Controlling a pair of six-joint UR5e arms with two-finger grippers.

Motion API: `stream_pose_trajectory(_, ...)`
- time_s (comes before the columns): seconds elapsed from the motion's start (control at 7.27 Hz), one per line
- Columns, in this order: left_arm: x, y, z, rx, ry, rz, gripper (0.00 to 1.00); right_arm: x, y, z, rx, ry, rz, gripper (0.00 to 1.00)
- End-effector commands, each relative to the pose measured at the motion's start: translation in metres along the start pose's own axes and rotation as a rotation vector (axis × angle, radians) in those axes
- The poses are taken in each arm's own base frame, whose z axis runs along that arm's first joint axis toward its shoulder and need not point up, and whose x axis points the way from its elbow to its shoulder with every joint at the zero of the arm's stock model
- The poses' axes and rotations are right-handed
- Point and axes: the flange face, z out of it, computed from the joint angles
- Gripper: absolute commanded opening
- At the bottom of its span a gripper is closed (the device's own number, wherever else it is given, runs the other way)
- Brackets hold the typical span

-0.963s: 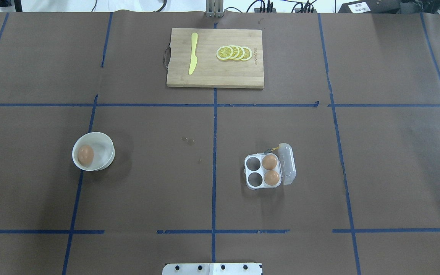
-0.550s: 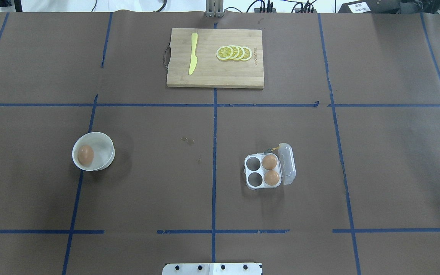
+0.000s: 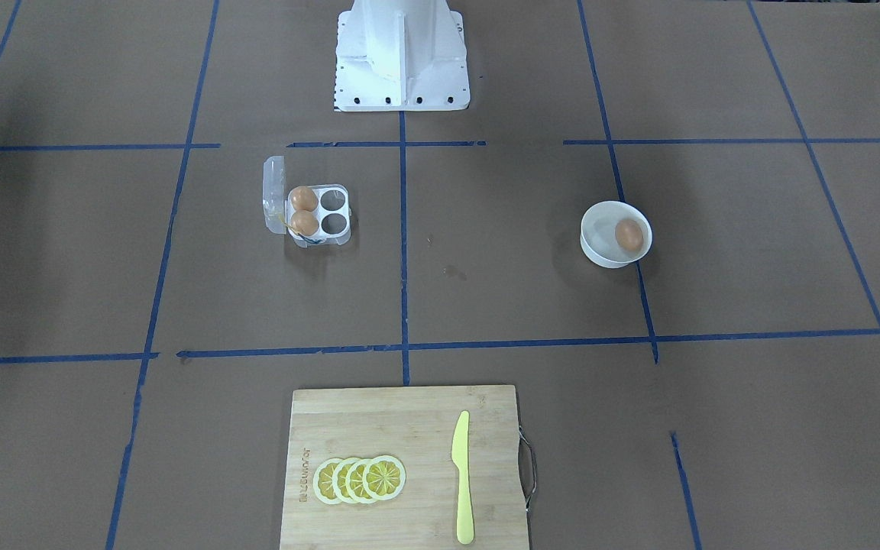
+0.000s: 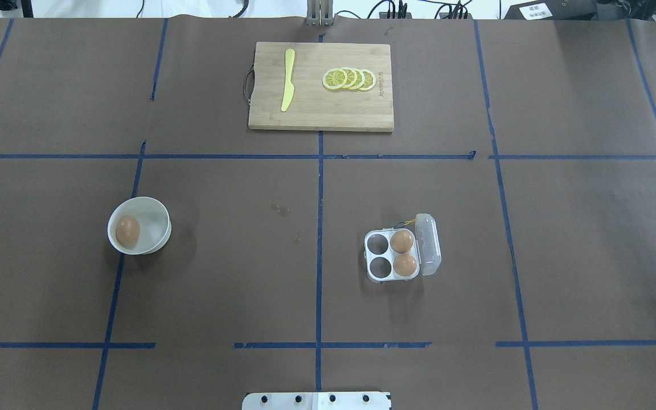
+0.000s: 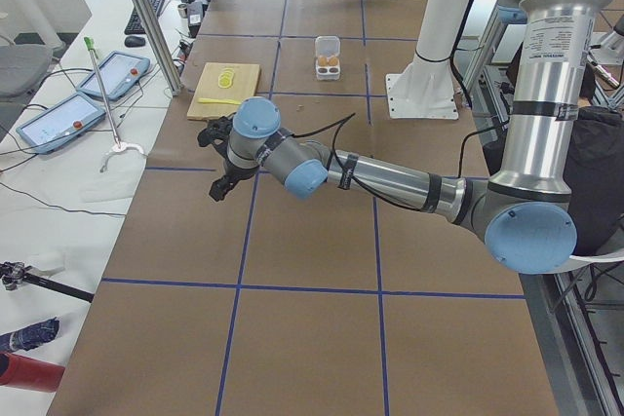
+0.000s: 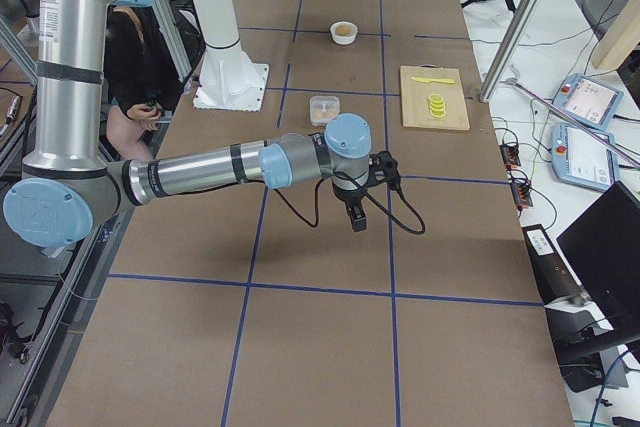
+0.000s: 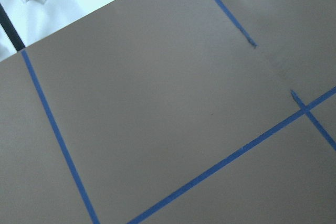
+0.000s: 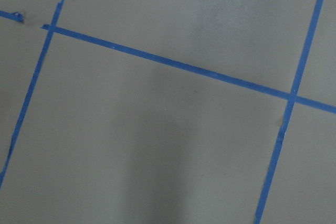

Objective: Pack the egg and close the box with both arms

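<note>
One orange-brown egg (image 4: 127, 232) lies in a round white bowl (image 4: 160, 223) on the left of the table. The clear egg box (image 4: 379, 254) stands right of centre with its lid (image 4: 429, 245) open; two eggs (image 4: 401, 241) (image 4: 405, 264) fill the cups next to the lid, and the other two cups are empty. My left gripper (image 5: 218, 190) hangs over bare table far to the left of the bowl. My right gripper (image 6: 357, 221) hangs far to the right of the box. I cannot tell whether either is open or shut. Both wrist views show only brown paper and blue tape.
A wooden cutting board (image 4: 320, 117) with lemon slices (image 4: 349, 79) and a yellow knife (image 4: 287, 80) lies at the far middle edge. The white base pedestal (image 3: 402, 53) stands at the near middle edge. Blue tape lines grid the brown table cover.
</note>
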Motion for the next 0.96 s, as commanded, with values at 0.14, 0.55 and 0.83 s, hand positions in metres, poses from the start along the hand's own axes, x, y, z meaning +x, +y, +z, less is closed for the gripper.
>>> stream_pose_trajectory(0.14, 0.079, -0.021, 0.028, 0.15, 0.124, -0.059, 1.0, 0.007, -0.001, 0.007, 0.065, -0.014, 0.106, 1.0)
stream_pose_trajectory(0.55, 0.183, -0.002, 0.075, 0.105, 0.221, -0.27, 1.0, -0.002, -0.004, 0.013, 0.093, -0.021, 0.046, 1.0)
stream_pose_trajectory(0.83, 0.201, 0.04, 0.089, 0.091, 0.12, -0.366, 1.0, -0.001, -0.003, 0.015, 0.088, -0.018, 0.049, 1.0)
